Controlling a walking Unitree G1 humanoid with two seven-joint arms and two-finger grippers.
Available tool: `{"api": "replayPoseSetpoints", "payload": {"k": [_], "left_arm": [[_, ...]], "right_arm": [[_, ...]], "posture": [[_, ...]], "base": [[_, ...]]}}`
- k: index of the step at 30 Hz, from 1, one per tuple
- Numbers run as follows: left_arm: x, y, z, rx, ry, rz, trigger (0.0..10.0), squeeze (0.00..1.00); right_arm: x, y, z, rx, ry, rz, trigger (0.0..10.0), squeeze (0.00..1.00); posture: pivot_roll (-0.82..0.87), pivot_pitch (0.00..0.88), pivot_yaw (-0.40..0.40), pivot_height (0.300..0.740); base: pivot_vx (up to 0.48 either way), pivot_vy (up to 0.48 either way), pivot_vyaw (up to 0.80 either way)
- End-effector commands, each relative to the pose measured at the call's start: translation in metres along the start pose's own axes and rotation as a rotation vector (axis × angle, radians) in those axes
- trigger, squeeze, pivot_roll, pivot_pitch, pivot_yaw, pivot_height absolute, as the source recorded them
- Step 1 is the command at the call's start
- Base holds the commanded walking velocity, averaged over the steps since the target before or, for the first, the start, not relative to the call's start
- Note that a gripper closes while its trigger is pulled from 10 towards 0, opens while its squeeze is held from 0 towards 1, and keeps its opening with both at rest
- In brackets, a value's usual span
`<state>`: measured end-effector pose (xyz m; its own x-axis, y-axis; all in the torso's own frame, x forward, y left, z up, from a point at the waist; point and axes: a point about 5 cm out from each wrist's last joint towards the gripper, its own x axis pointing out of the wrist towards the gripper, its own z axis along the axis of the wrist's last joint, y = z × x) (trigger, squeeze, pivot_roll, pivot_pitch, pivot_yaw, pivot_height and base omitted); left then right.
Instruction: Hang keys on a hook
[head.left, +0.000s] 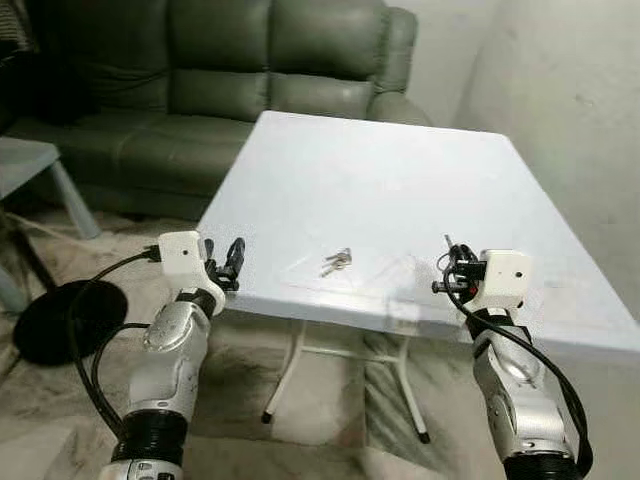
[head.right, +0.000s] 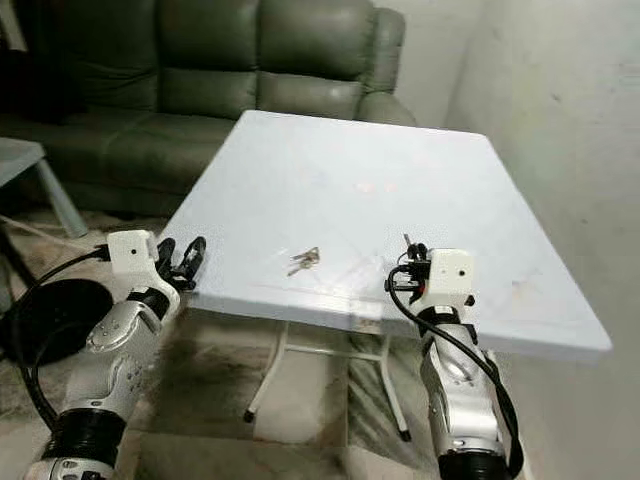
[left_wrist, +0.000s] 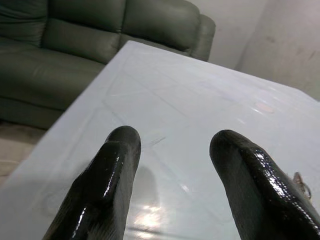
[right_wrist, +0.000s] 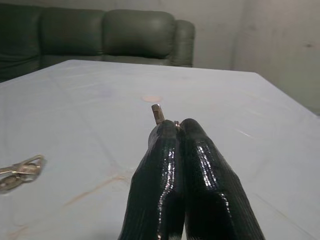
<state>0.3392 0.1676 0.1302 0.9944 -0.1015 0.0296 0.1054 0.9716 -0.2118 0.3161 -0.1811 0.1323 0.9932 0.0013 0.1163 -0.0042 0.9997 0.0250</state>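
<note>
A small bunch of silver keys (head.left: 336, 262) lies flat on the white table (head.left: 400, 180), close to its front edge. My left gripper (head.left: 235, 255) hovers at the table's front left corner with its fingers (left_wrist: 120, 150) open and nothing between them. The keys (left_wrist: 300, 182) lie off to its right. My right gripper (head.left: 448, 256) is over the front right part of the table, to the right of the keys (right_wrist: 20, 170). It is shut on a small metal piece (right_wrist: 157, 112), whose tip pokes out past the fingertips. I cannot tell what the piece is.
A dark green leather sofa (head.left: 220, 70) stands behind the table. A pale wall (head.left: 570, 90) runs along the right. On the left are a grey low table (head.left: 25, 160) and a black round base (head.left: 60, 320) on the floor. Folding legs (head.left: 300, 350) show under the table.
</note>
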Motion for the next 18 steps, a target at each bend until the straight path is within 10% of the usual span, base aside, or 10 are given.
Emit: {"api": "replayPoseSetpoints", "payload": {"k": [1, 18], "left_arm": [[0.0021, 0.0018, 0.0043, -0.010, -0.011, 0.012, 10.0, 0.00], [-0.0008, 0.0046, 0.0025, -0.014, -0.008, 0.027, 10.0, 0.00]], "right_arm": [[0.0007, -0.0009, 0.0011, 0.016, -0.006, -0.021, 10.0, 0.00], [-0.0036, 0.0026, -0.0002, 0.005, -0.001, -0.004, 10.0, 0.00]], "posture": [[0.02, 0.000, -0.045, 0.740], [0.02, 0.000, -0.059, 0.740]], "base": [[0.000, 0.000, -0.76], [0.000, 0.063, -0.76]]}}
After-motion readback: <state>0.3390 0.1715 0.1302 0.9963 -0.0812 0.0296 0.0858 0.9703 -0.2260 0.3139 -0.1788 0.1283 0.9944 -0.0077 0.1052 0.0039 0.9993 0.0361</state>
